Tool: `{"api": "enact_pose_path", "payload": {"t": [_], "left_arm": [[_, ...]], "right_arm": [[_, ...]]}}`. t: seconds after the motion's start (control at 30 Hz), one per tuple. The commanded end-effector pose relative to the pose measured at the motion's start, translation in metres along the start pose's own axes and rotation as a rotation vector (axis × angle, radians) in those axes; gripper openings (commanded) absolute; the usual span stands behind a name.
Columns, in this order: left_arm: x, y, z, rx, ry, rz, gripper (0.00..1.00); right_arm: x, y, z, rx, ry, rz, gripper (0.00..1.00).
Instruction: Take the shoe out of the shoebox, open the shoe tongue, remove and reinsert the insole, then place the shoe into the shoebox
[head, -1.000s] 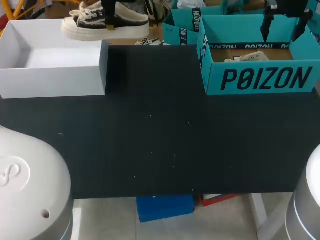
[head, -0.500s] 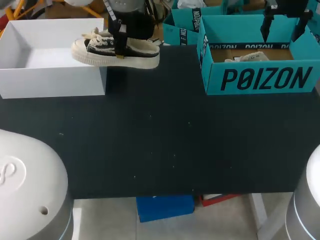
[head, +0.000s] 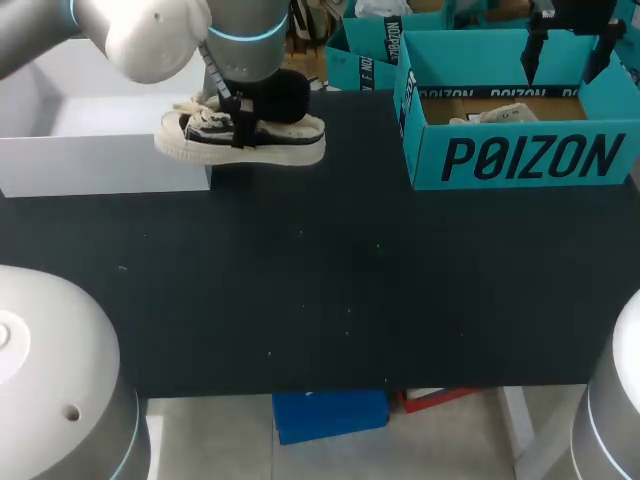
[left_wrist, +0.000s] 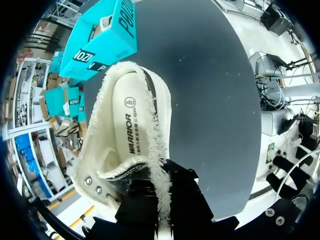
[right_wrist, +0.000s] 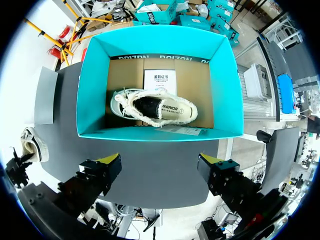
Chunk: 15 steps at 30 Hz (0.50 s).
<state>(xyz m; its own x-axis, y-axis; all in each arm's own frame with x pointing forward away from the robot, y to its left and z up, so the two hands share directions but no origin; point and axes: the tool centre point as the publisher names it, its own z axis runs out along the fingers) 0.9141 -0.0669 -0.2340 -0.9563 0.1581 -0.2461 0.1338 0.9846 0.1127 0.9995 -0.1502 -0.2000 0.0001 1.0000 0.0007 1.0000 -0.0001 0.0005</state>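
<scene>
At the table's left side stands a white box (head: 100, 160), open on top. The left arm (head: 150, 35) comes in over it, and the left gripper (head: 238, 125) hangs just past the box's right front corner, over the dark table (head: 350, 280).

That gripper pinches the shoe (head: 270, 145) by its side wall near the collar; in the left wrist view the black fingers of the gripper (left_wrist: 160, 200) close on the wall from inside and outside. The shoe is a low sneaker with a dark upper, a thick cream sole and cream laces (head: 200, 115). It sits level, toe toward the white box and heel toward the table's right. The sole does not touch the table. From the wrist, the shoe (left_wrist: 100, 150) shows a frayed cream edge around its opening, small metal eyelets and a cream insole (left_wrist: 131, 125) lying flat inside.

At the right stands a teal shoebox (head: 520, 160), open. A second shoe (right_wrist: 152, 107) of the same kind stands upright on the cardboard floor, beside a paper card (right_wrist: 160, 79). The right gripper (right_wrist: 160, 165) hovers above this box with its yellow tips spread wide, holding nothing.
</scene>
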Motion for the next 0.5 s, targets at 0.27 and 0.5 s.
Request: {"api": "enact_pose_path", "payload": {"t": [0.27,0.5], "left_arm": [[0.004,-0.001,-0.012,0.008,-0.040,0.019,0.00],[0.016,-0.014,-0.012,0.038,-0.024,0.040,0.00]], "right_arm": [[0.000,0.000,0.000,0.001,0.000,0.000,1.00],[0.000,0.000,0.000,0.001,0.000,0.000,1.00]]}}
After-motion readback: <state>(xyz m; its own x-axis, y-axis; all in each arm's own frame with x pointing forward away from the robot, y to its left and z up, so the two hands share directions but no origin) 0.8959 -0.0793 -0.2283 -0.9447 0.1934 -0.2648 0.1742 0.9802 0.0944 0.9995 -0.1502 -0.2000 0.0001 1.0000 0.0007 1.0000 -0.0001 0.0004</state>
